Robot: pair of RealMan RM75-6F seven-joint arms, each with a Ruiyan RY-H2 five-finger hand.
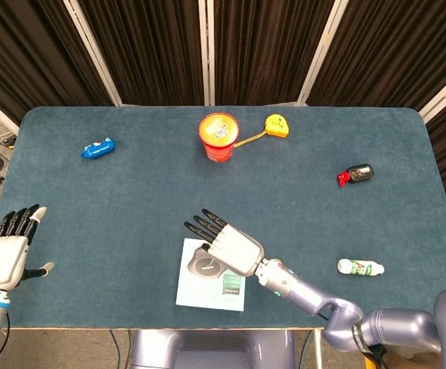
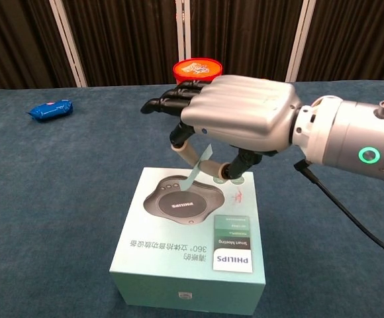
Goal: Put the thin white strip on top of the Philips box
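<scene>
Hovering over far part of Philips box (image 2: 189, 228), right hand (image 2: 235, 119) pinching thin white strip (image 2: 196, 171) between thumb and a finger, other fingers stretched out toward left. Strip hanging tilted, lower end just above box top, contact with box not clear. Box sitting near front edge of blue surface (image 1: 115, 207), at center. In head view, right hand (image 1: 227, 246) covering far right part of box (image 1: 208, 288).

Resting at near left corner, just off surface edge, left hand (image 1: 8, 250) holding nothing, fingers straight and pointing far, thumb out to side.

Standing far center: red tub (image 1: 219, 137); showing behind right hand in chest view too (image 2: 195, 67). Lying just right of tub: yellow tape measure (image 1: 276, 126), tape pulled out toward tub. Lying far left: blue packet (image 1: 98, 147), also (image 2: 49, 109). Lying at right side: small black and red object (image 1: 356, 174). Lying near right: white bottle (image 1: 360, 267), on its side.
</scene>
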